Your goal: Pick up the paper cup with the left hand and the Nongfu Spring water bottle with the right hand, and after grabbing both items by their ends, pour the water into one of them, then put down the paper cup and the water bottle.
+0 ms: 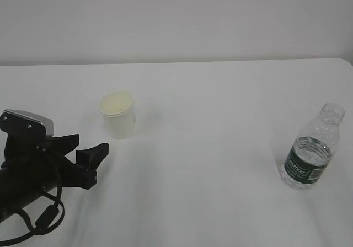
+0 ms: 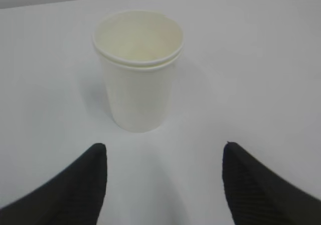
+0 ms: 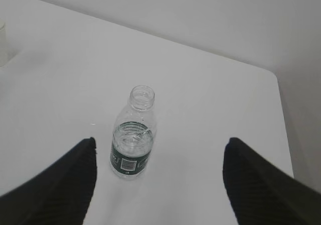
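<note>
Paper cup (image 1: 117,114) stands upright on the white table (image 1: 209,109), left of centre, rim up, pale yellow inside; in the left wrist view it looks like two cups nested, w/ a double rim. Left hand (image 1: 88,156) sits near-left of it, jaws spread wide, nothing held, cup centred ahead between the fingertips (image 2: 95,157) but still apart. Nongfu Spring water bottle (image 1: 310,150) stands uncapped at far right, water (image 3: 131,137) about up to the label top. Right hand (image 3: 158,157) is held back from it, pointing toward it, jaws also wide, empty, not seen in the exterior view.

Step in hand, I'd say: approach & grasp. Go straight in, keep the cup centred, close gently on the lower wall so thin paper doesn't crush or tip. Bottle: grip low and keep it upright, since there's no cap.
</note>
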Tool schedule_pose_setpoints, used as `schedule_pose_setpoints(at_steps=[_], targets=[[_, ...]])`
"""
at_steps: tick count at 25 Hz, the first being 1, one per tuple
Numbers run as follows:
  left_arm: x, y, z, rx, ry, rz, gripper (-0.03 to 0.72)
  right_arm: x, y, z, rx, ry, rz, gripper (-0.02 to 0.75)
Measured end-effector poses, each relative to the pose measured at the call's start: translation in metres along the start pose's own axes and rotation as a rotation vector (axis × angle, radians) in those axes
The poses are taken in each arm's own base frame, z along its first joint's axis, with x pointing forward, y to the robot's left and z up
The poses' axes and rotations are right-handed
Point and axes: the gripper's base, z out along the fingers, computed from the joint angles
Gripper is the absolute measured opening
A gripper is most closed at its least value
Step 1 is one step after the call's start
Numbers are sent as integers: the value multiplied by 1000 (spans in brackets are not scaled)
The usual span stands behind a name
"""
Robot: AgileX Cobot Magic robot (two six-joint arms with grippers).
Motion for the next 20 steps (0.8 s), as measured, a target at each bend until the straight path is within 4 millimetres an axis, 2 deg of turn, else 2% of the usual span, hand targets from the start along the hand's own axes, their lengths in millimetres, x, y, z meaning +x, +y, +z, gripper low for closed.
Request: schedule_pose_setpoints(at_steps=[5, 14, 17, 20], targets=[[2, 3, 11, -30, 1, -13, 513, 0, 0, 0, 0, 0, 0, 587], [1, 14, 10, -152, -15, -69, 496, 0, 0, 0, 0, 0, 0, 587], [1, 14, 10, -150, -15, -68, 465, 0, 0, 0, 0, 0, 0, 586], [1, 10, 11, -115, -12, -52, 404, 0, 0, 0, 0, 0, 0, 587]])
